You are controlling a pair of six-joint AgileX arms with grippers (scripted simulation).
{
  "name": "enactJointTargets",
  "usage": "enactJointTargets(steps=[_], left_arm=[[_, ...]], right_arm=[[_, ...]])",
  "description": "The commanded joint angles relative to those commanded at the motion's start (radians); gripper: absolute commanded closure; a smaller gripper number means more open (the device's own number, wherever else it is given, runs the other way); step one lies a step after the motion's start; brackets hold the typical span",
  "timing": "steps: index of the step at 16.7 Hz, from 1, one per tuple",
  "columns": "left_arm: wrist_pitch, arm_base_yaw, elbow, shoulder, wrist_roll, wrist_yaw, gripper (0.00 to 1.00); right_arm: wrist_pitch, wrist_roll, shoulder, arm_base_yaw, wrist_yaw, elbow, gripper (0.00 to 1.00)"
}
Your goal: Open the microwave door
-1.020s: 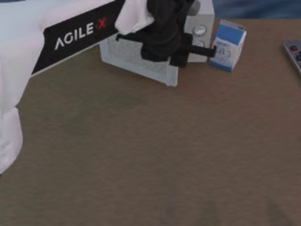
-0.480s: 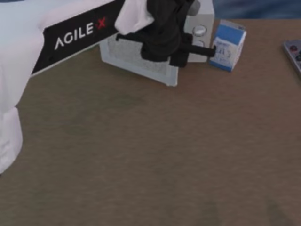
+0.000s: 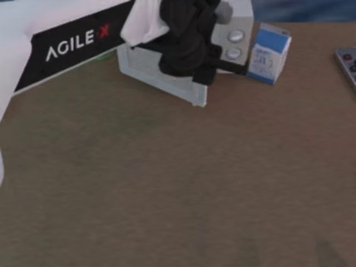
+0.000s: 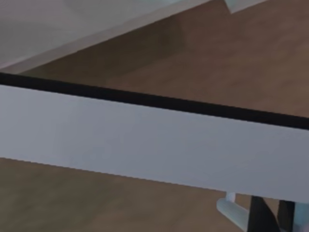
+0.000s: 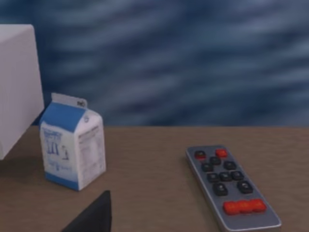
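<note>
The white microwave [image 3: 238, 21] stands at the table's far edge, its two silver knobs showing. The microwave door [image 3: 177, 86], with its grey mesh window, is swung partly outward, free edge toward the table's middle. My left gripper [image 3: 199, 75] hangs over that free edge, shut on the door's slim handle. In the left wrist view the door [image 4: 145, 140] fills the frame as a white band, and the pale handle [image 4: 234, 212] runs into the dark fingers [image 4: 258, 217]. My right gripper [image 5: 99, 217] is outside the top view and appears only as a dark wedge.
A blue-and-white milk carton [image 3: 268, 53] stands just right of the microwave, close to the gripper's black bar. A grey remote [image 3: 347, 64] with red and black buttons lies at the right edge. Bare brown table [image 3: 183, 189] stretches in front.
The left arm has drawn back to the left, and the door's free edge has swung slightly further out from the microwave. More of the knob panel now shows.
</note>
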Motion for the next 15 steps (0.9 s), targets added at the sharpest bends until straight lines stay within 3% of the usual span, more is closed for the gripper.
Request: enactJointTargets(steps=[15], left_arm=[[0.016,0.008,-0.044,-0.026,0.034,0.018,1.0]], right_arm=[[0.0,0.0,0.0,0.0,0.0,0.0,0.0]])
